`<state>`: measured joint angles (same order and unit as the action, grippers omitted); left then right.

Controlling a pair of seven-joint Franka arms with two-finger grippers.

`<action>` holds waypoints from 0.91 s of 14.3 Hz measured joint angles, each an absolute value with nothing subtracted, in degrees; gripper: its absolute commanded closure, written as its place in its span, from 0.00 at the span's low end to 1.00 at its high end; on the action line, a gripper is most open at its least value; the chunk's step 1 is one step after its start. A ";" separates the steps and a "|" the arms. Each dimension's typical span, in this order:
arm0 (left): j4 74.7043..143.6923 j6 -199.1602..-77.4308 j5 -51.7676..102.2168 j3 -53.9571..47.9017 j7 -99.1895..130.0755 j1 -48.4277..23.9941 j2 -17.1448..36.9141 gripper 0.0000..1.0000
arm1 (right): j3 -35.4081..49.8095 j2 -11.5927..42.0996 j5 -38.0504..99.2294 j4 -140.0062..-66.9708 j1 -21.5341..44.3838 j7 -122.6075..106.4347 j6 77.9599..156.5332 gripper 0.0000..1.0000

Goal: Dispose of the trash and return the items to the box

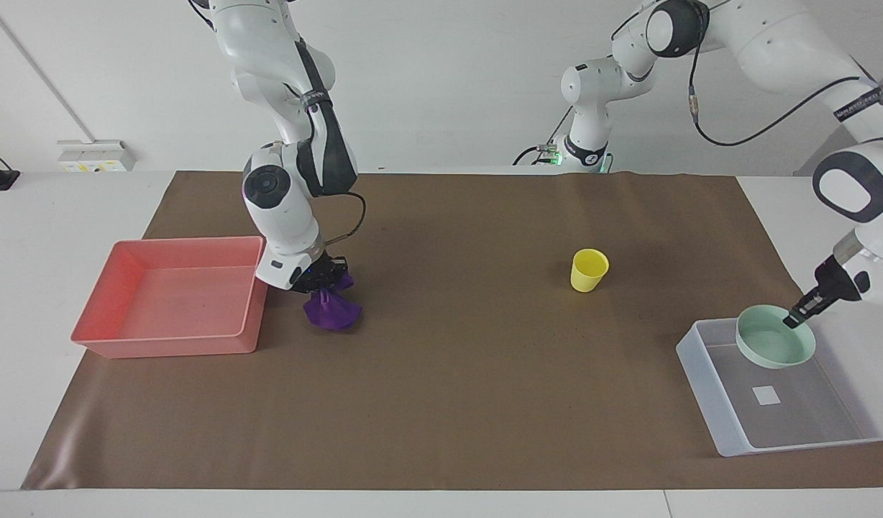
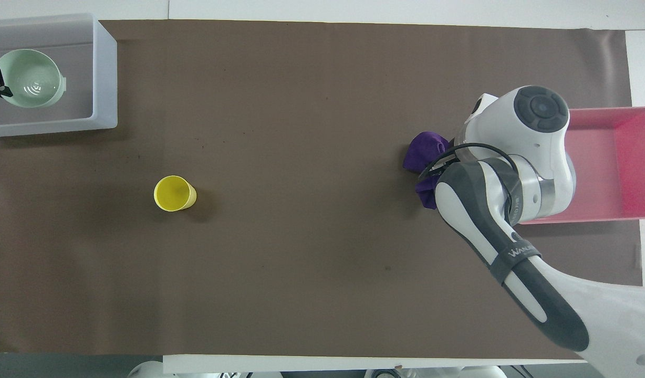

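My left gripper [image 1: 798,319] is shut on the rim of the mint-green bowl [image 1: 774,338] and holds it just over the clear plastic box [image 1: 702,375], above the part nearer the robots. In the overhead view the bowl [image 2: 28,79] covers the box's [image 2: 105,68] sticker. My right gripper [image 1: 324,278] is shut on the top of the purple cloth wad [image 1: 331,311], which hangs bunched from it beside the pink tray [image 1: 168,345]. I cannot tell if its lowest folds touch the mat. The yellow cup [image 1: 589,270] stands upright on the mat, nearer the left arm's end.
The pink tray [image 2: 611,163] holds nothing and lies at the right arm's end of the table. In the overhead view my right arm's wrist [image 2: 532,136] covers its gripper and part of the cloth [image 2: 425,149]. The cup [image 2: 174,193] stands alone on the brown mat [image 2: 301,236].
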<state>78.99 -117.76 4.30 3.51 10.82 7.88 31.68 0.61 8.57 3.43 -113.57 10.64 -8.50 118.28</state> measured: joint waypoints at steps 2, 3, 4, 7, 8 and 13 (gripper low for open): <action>77.32 -123.04 4.40 3.50 10.83 8.00 37.26 0.87 | 0.45 6.74 3.06 -108.64 8.01 -8.50 111.80 0.97; 77.23 -125.05 4.42 3.50 10.83 8.01 38.56 0.22 | 0.38 5.82 2.74 -107.06 6.29 -8.50 109.49 0.97; 77.27 -126.90 4.44 3.47 10.84 8.00 39.25 0.00 | 0.32 4.77 2.00 -105.96 4.29 -8.50 107.40 0.97; 77.23 -127.57 4.45 3.30 10.89 7.93 39.13 0.00 | 0.19 2.43 -0.57 -105.49 -2.50 -11.37 104.89 0.97; 77.08 -127.38 4.45 3.29 10.88 7.92 38.88 0.00 | 0.14 2.32 -0.99 -105.57 -4.98 -14.55 104.55 0.97; 80.23 -119.49 3.18 2.54 10.92 4.49 25.87 0.00 | 0.04 1.63 -3.31 -113.07 -13.55 -19.65 110.42 0.91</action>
<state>80.23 -119.49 3.18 2.54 10.92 4.49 25.87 0.04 1.63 -3.31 -113.07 -13.55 -19.65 110.42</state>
